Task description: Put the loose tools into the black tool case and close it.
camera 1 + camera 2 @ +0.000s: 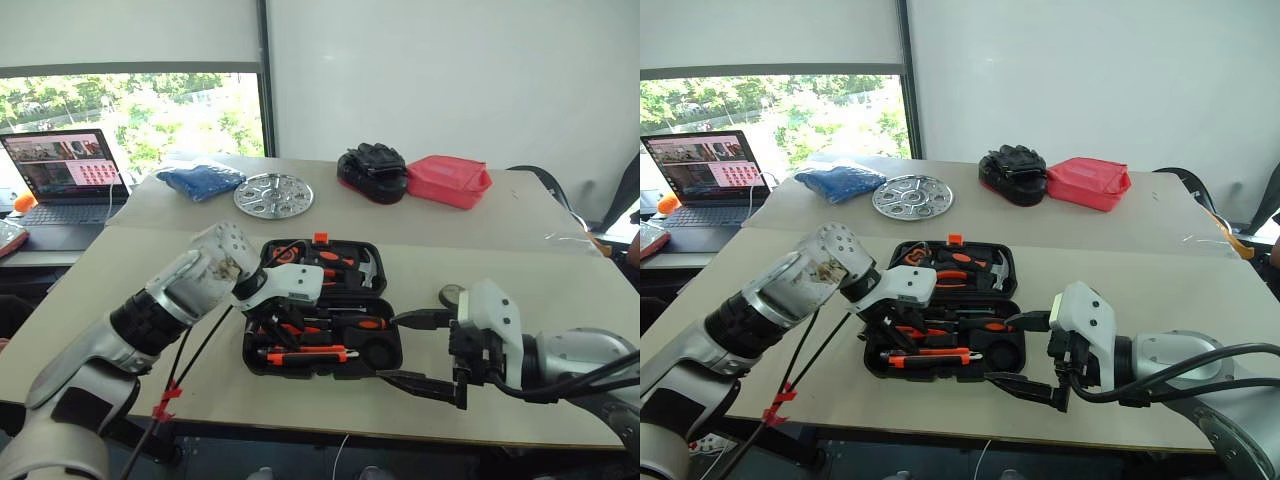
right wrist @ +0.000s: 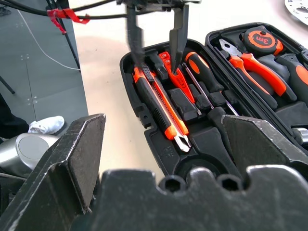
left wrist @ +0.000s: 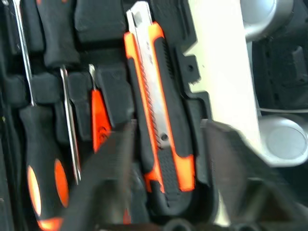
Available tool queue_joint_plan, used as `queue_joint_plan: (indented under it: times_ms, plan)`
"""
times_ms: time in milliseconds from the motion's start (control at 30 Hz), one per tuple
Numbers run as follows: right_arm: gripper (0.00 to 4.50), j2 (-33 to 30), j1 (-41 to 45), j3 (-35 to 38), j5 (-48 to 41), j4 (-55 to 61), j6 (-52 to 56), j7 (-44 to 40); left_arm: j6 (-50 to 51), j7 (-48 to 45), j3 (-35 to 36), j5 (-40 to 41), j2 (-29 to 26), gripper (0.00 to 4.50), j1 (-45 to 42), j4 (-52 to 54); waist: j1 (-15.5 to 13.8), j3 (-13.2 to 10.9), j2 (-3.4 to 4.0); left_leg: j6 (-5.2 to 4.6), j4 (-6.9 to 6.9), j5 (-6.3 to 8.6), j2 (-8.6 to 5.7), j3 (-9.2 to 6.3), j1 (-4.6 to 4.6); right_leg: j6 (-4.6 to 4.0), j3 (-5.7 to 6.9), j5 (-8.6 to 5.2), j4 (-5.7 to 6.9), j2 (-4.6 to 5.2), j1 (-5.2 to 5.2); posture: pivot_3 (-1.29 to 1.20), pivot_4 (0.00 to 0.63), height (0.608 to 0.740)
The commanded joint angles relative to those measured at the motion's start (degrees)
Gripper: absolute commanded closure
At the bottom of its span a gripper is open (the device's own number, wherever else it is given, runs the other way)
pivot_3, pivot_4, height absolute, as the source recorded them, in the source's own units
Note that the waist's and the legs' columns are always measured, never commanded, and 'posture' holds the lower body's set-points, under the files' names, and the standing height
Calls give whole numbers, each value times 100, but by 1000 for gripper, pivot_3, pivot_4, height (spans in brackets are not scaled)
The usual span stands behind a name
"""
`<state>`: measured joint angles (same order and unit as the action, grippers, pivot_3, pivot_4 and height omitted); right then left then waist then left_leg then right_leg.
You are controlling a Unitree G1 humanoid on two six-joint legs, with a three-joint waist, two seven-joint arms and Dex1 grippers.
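We find the black tool case [image 1: 322, 308] lying open on the table, lid half away from the robot, orange latch [image 1: 320, 238] on its far edge. In the near half, the orange-and-black utility knife [image 3: 161, 125] lies flat in its recess along the near edge. Beside it sit a slim all-orange screwdriver [image 3: 99, 127] and two black-and-orange-handled screwdrivers [image 2: 204, 79], shafts parallel, each seated in a moulded slot.

You see a black case [image 1: 262, 362] with an orange latch [image 1: 320, 238]; inside, an orange-and-black knife [image 2: 159, 103], black-and-orange screwdrivers [image 2: 204, 77], and a slim orange one [image 2: 174, 72]. Behind sit a red pouch [image 1: 447, 180], blue cloth [image 1: 200, 181], silver disc [image 1: 273, 194].
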<state>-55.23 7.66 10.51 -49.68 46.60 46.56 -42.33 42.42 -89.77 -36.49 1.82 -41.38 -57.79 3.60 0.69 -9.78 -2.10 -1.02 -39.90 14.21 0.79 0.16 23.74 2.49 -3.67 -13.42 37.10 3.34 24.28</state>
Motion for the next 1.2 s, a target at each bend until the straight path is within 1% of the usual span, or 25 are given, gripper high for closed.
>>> queue_joint_plan:
  times_ms: [33,67,267,367,467,567,700,1000,1200]
  plan:
    - [0,-19,54,93,-22,79,-97,-6,-135,-19,25,6,15,4169,-1,63,3,0,0,0,0,0,0,0,0,0,0,0,0,0,0,0,150,740]
    - [0,-23,54,96,-29,82,-90,-2,-133,-38,19,24,10,4455,8,75,8,0,0,0,0,0,1,-1,0,0,0,0,0,-1,0,0,150,740]
    - [0,-26,43,121,-62,109,-55,42,-246,-186,-115,-5,-101,4455,78,191,7,0,0,0,1,0,1,0,-1,0,0,0,1,-1,0,0,150,740]
    - [0,-22,40,135,-88,123,-39,74,-395,-151,-251,-187,-179,4455,166,269,9,0,0,0,1,0,1,-1,-1,-1,0,0,1,-1,0,0,150,740]
    - [0,-17,19,135,-101,146,-35,102,-554,23,-338,-381,-102,4455,226,159,2,0,0,0,0,0,1,0,-1,-1,0,0,0,-1,-1,0,150,740]
    - [0,-7,26,130,-134,156,-16,150,-548,-2,-380,-401,-66,4455,298,224,0,0,0,0,0,0,0,0,-4,0,0,0,0,0,-4,0,150,740]
    - [0,1,27,126,-191,161,-12,205,-829,23,-485,-591,-96,4455,441,235,1,1,1,0,0,0,0,0,-5,0,0,0,0,0,-4,0,150,740]
    - [0,8,32,90,-207,118,-20,254,-1262,-25,-602,-960,-150,4455,799,321,10,23,36,-1,7,1,1,4,-31,0,-8,-1,-1,-1,-23,0,150,740]
    - [0,26,27,67,-210,110,-21,276,-1356,-98,-657,-1121,-159,4455,985,401,21,48,66,-4,10,2,1,9,-48,2,-15,-3,-2,-4,-34,0,150,740]
